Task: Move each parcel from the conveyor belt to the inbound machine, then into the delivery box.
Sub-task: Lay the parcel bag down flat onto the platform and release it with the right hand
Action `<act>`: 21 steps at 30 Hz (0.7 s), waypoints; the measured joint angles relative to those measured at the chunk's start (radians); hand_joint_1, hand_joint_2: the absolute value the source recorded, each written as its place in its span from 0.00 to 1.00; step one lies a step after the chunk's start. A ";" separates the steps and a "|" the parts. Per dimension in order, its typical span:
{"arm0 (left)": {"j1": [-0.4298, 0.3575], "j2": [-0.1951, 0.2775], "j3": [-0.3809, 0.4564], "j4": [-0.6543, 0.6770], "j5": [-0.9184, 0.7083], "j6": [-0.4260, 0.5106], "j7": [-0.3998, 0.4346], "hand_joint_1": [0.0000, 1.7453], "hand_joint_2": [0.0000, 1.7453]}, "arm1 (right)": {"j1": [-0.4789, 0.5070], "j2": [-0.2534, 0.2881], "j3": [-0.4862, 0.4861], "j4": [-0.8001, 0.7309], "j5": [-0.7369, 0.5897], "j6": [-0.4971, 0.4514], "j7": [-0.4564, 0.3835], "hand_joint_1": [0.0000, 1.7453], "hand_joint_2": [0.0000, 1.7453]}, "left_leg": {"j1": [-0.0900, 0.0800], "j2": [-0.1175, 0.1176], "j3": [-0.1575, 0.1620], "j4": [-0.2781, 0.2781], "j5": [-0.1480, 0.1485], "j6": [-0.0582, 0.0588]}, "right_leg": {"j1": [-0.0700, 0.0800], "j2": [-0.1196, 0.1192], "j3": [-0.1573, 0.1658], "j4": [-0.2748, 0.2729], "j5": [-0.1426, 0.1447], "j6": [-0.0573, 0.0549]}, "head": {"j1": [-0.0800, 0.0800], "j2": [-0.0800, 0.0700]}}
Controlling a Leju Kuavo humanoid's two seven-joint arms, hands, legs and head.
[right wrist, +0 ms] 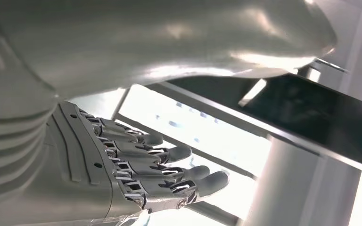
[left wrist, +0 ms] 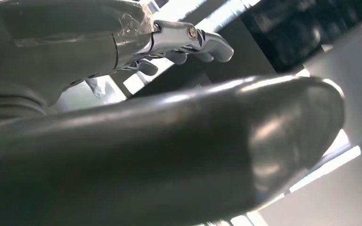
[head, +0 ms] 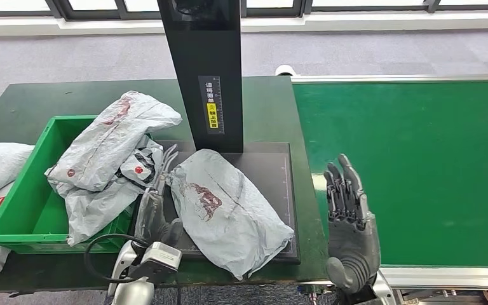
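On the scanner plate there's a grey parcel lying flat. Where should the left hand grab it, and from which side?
Probably the near-left edge of the grey parcel, from the left. The left hand lies open right beside that edge, and the soft, flat bag lies diagonally on the scanner plate, so a loose edge can be pinched. The green crate is on the left too.

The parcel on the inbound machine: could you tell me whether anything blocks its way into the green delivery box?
Yes: other parcels are heaped over the near rim of the delivery box, beside the parcel. The left hand lies between them.
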 joint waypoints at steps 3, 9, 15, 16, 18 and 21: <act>-0.010 0.000 -0.022 0.018 -0.032 -0.001 -0.002 0.00 1.00 | 0.003 -0.029 0.025 -0.049 -0.018 -0.024 0.000 0.00 1.00 | 0.000 0.000 0.000 0.000 0.000 0.000 | 0.000 0.000 0.000 0.000 0.000 0.000 | 0.000 0.000; -0.043 0.001 -0.080 0.062 -0.103 -0.002 -0.017 0.00 1.00 | -0.008 -0.086 0.082 -0.146 -0.056 -0.076 0.000 0.00 1.00 | 0.000 0.000 0.000 0.000 0.000 0.000 | 0.000 0.000 0.000 0.000 0.000 0.000 | 0.000 0.000; -0.062 0.001 -0.096 0.092 -0.127 -0.006 -0.017 0.00 1.00 | -0.009 -0.110 0.103 -0.186 -0.056 -0.092 0.001 0.00 1.00 | 0.000 0.000 0.000 0.000 0.000 0.000 | 0.000 0.000 0.000 0.000 0.000 0.000 | 0.000 0.000; -0.069 0.001 -0.102 0.102 -0.138 -0.010 -0.016 0.00 1.00 | -0.009 -0.113 0.105 -0.193 -0.053 -0.099 0.001 0.00 1.00 | 0.000 0.000 0.000 0.000 0.000 0.000 | 0.000 0.000 0.000 0.000 0.000 0.000 | 0.000 0.000; -0.087 0.001 -0.120 0.131 -0.158 -0.019 -0.013 0.00 1.00 | -0.004 -0.118 0.106 -0.206 -0.045 -0.111 0.001 0.00 1.00 | 0.000 0.000 0.000 0.000 0.000 0.001 | 0.000 0.000 0.000 0.000 0.000 0.000 | 0.000 0.000; -0.127 -0.004 -0.154 0.206 -0.219 -0.035 0.012 0.00 1.00 | 0.006 -0.124 0.107 -0.225 -0.039 -0.115 0.001 0.00 1.00 | 0.000 0.000 0.000 0.000 0.000 0.001 | 0.000 0.000 0.000 0.000 0.000 0.001 | 0.000 0.000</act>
